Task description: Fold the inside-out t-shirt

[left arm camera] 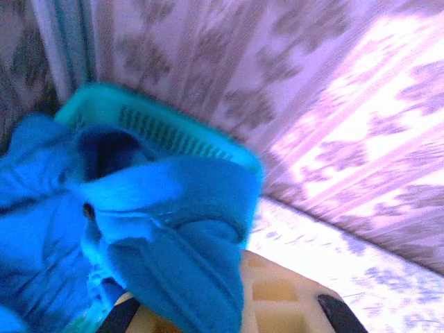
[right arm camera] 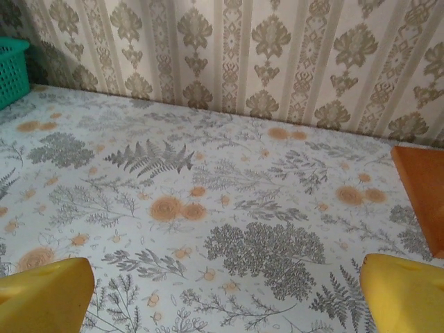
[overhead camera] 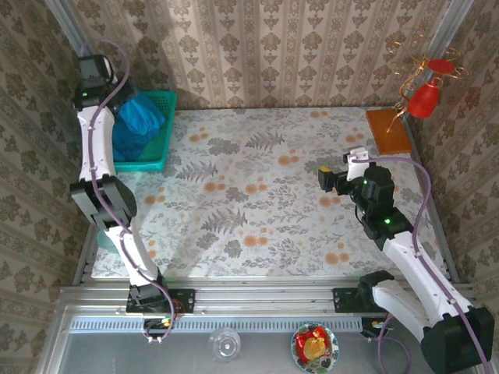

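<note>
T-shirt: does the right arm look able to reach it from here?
Probably not. The t-shirt sits in the basket at the far left corner, the left gripper shut on it; the right gripper hangs open over the table's right side.

place: robot test cell — home-styled | cues: damask wallpaper (overhead camera: 273, 47), floral tablecloth (overhead camera: 257, 187) (aluminium frame (overhead camera: 257, 300) in front)

In your left wrist view everything is blurred; the t-shirt (left arm camera: 173, 229) runs off the left and bottom edges and drapes over the left claw (left arm camera: 229, 312), hiding its tips. From above, the left arm (overhead camera: 93, 148) covers part of the basket (overhead camera: 164, 97). The right claw's (right arm camera: 225, 302) fingers (right arm camera: 41, 295) are cut off below.
</note>
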You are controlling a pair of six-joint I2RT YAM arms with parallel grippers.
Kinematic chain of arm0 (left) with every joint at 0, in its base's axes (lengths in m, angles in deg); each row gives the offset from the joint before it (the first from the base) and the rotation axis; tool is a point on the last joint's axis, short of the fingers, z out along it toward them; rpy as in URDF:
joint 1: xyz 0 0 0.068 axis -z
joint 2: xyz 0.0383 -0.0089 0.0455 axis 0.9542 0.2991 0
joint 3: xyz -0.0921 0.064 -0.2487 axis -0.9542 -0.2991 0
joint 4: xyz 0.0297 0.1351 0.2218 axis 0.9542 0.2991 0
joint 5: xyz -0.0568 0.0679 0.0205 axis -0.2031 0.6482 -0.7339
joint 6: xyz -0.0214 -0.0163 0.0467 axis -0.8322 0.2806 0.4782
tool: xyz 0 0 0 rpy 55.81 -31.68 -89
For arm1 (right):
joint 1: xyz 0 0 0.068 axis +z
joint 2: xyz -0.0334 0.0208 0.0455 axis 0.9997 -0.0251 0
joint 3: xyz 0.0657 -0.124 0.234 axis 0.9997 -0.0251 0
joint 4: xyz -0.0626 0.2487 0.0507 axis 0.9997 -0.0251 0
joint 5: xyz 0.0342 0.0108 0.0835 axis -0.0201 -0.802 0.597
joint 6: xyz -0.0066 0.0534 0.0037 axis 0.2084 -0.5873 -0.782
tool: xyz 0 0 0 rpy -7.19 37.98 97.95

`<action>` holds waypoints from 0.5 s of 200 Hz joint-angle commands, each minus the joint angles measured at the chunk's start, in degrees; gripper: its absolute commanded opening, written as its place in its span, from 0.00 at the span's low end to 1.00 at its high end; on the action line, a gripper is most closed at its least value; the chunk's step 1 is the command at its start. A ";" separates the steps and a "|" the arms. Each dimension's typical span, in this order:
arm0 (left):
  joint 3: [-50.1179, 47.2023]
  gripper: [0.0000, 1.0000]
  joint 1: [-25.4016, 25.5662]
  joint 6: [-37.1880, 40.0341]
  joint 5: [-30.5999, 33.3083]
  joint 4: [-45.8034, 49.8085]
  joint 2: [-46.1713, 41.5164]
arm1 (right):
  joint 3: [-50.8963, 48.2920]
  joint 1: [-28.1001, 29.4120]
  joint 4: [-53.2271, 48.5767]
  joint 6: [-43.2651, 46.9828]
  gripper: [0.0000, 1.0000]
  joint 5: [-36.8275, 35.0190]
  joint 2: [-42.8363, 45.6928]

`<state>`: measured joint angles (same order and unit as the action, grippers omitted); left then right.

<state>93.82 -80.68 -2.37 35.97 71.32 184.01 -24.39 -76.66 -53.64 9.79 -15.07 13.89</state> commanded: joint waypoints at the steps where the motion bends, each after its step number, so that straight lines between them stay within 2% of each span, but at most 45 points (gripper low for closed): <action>1: 1.70 0.00 1.40 0.11 -5.45 -4.39 -6.56 | 2.01 0.35 -3.00 -0.01 1.00 -1.50 2.46; 24: 5.56 0.00 4.72 1.97 -9.15 -2.53 -10.44 | 4.00 0.38 -5.77 -2.13 1.00 -3.80 3.44; 50: 5.98 0.00 11.71 6.18 -9.62 -1.56 -15.48 | 6.51 0.35 -8.31 -4.81 1.00 -4.94 3.99; 100: 4.88 0.00 33.65 16.25 -3.75 0.12 -18.95 | 8.39 0.40 -9.71 -10.08 0.98 -7.29 5.22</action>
<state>98.15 -55.08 6.42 30.27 70.66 166.22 -17.96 -76.66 -61.14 3.76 -19.07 18.00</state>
